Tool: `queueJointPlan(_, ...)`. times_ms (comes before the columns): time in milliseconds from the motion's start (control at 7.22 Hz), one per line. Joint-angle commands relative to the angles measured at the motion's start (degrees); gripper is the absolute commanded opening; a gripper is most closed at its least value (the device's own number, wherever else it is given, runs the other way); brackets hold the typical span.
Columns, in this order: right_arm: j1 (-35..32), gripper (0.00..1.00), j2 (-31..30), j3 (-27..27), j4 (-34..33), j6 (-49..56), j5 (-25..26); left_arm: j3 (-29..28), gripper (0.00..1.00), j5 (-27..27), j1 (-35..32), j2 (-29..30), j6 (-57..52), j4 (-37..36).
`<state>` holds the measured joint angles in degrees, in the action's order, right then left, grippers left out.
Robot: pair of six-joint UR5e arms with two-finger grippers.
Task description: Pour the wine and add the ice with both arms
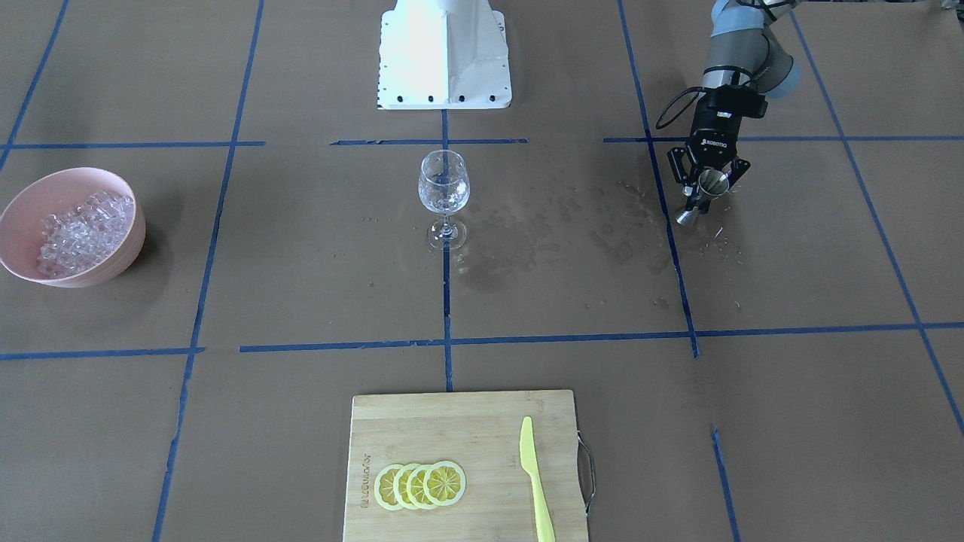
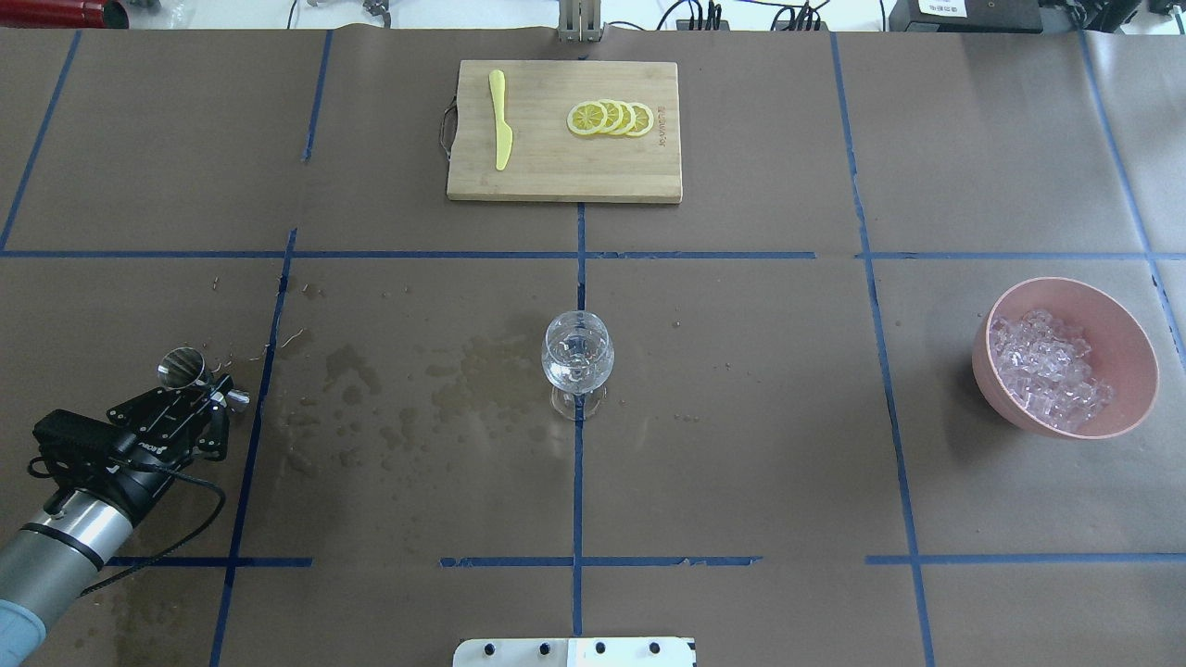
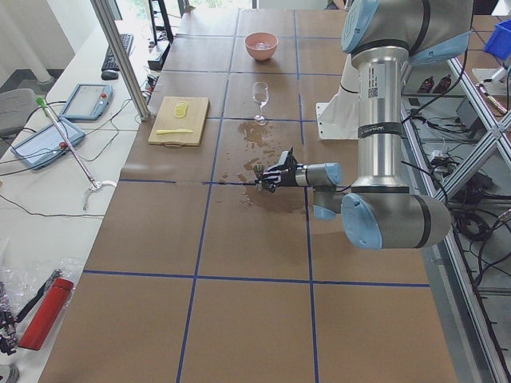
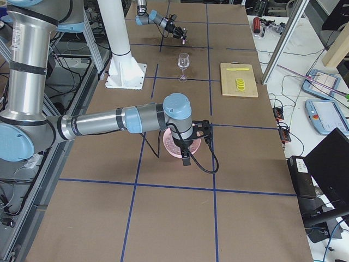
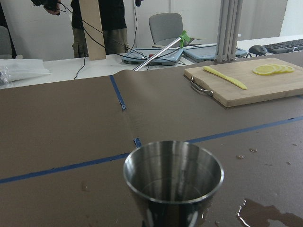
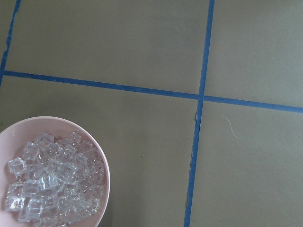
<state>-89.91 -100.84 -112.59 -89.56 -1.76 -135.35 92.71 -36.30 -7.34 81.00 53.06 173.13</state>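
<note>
A clear wine glass stands upright at the table's middle, also in the overhead view. My left gripper is shut on a steel jigger, far to the glass's side and low over the table. The front view shows the gripper and jigger tilted. The jigger's cup fills the bottom middle of the left wrist view. The ice is heaped in a pink bowl, also in the right wrist view. My right gripper hangs above and to one side of that bowl. I cannot tell whether it is open or shut.
A bamboo cutting board at the table's far side holds lemon slices and a yellow knife. Wet patches darken the paper between the jigger and the glass. The white pedestal base stands behind the glass.
</note>
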Motion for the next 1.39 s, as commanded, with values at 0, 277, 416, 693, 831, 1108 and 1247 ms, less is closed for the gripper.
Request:
queueJointPlan(0, 0.0, 1.0, 0.03, 0.0, 0.0, 0.0, 0.0, -0.96, 0.0, 0.44, 0.57, 0.38, 0.02, 0.63)
queueJointPlan(277, 0.0, 1.0, 0.03, 0.0, 0.0, 0.0, 0.0, -1.66, 0.0, 0.79, 0.92, 0.56, 0.02, 0.63)
queueJointPlan(416, 0.0, 1.0, 0.03, 0.0, 0.0, 0.0, 0.0, -2.01, 0.0, 0.79, 1.1, 0.56, 0.02, 0.63)
queueJointPlan(693, 0.0, 1.0, 0.03, 0.0, 0.0, 0.0, 0.09, -2.19, 0.01, 0.79, 1.19, 0.65, 0.02, 0.63)
queueJointPlan(831, 0.0, 1.0, 0.03, 0.0, 0.0, 0.0, 0.09, -2.27, 0.07, 0.79, 1.19, 0.82, -0.06, 0.63)
queueJointPlan(1108, 0.0, 1.0, 0.03, 0.0, 0.0, 0.0, 0.09, -2.28, 0.4, 0.79, 1.19, 0.91, -0.06, 0.63)
queueJointPlan(1247, 0.0, 1.0, 0.03, 0.0, 0.0, 0.0, 0.09, -2.19, 0.56, 0.79, 1.19, 0.91, -0.06, 0.63)
